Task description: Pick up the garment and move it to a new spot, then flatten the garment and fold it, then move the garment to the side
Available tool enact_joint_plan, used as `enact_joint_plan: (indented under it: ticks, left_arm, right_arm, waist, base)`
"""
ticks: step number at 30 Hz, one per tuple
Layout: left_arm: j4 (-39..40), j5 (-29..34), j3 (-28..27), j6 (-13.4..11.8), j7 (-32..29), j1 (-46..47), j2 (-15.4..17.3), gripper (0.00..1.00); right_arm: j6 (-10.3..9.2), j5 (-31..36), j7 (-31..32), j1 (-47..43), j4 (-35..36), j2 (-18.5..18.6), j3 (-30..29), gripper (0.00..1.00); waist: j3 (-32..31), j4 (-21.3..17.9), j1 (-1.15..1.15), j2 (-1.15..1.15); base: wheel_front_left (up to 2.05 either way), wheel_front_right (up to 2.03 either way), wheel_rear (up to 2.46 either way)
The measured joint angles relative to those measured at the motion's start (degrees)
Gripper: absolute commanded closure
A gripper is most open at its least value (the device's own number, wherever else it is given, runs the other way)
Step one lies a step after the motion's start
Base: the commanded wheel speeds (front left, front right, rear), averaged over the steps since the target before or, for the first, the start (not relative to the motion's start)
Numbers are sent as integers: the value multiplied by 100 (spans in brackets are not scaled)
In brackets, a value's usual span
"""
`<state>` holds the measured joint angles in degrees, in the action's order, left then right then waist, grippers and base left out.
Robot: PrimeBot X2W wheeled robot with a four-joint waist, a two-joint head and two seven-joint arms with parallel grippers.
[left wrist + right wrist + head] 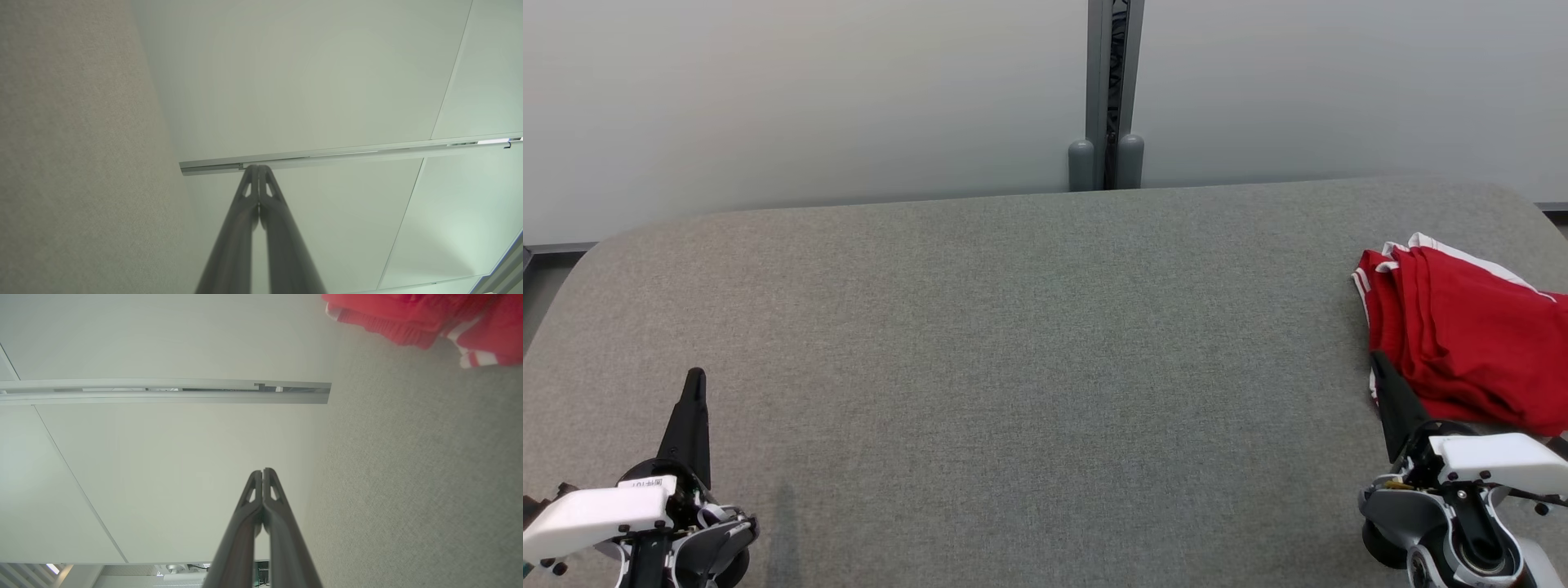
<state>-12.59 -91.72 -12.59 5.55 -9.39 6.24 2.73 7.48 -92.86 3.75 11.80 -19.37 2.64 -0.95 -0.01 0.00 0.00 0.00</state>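
Note:
A red garment with white trim lies folded at the right edge of the grey felt table; its hem also shows at the top right of the right wrist view. My right gripper stands shut just in front of the garment's near left corner, with nothing between its fingers. At the lower left, far from the garment, my left gripper is shut and empty, its fingertips pressed together.
A pale partition wall runs along the table's far edge, with a grey metal post at its middle. The table's far corners are rounded. Bare grey felt stretches between the two grippers.

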Motion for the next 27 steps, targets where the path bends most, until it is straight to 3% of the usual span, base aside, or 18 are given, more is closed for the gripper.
enact_joint_plan:
  ticks: [27]
  left_arm:
    - [1,0,0,0,0,0,0,100]
  right_arm:
    - [0,0,0,0,0,-1,-1,100]
  waist:
    - [0,0,0,0]
  base:
    - [0,0,0]
